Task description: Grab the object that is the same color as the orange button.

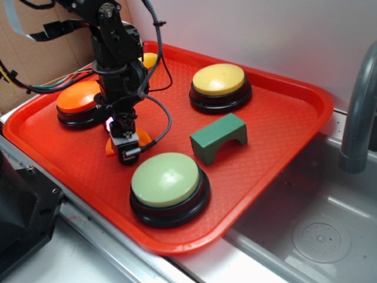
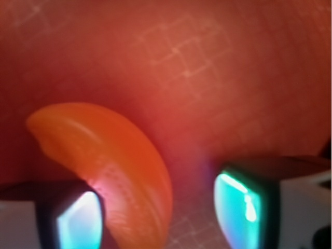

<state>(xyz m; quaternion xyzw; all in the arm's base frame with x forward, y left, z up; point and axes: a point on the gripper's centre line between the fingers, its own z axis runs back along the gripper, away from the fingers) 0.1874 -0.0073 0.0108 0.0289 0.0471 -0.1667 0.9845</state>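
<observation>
From the side, the hand (image 1: 126, 146) is down on the red tray (image 1: 283, 135), over the little orange toy (image 1: 110, 147), near the orange button (image 1: 78, 97). Up close, the spread fingers (image 2: 78, 220) sit around the toy's (image 2: 114, 161) lower end.

Counted on one red tray (image 1: 283, 127): three domed push buttons, namely one orange button (image 1: 79, 97), one yellow-topped button (image 1: 219, 80) and one pale green-topped button (image 1: 166, 179); one green arch block (image 1: 218, 138); one orange segment toy (image 2: 119, 166); one yellow toy, partly hidden behind the arm.
</observation>
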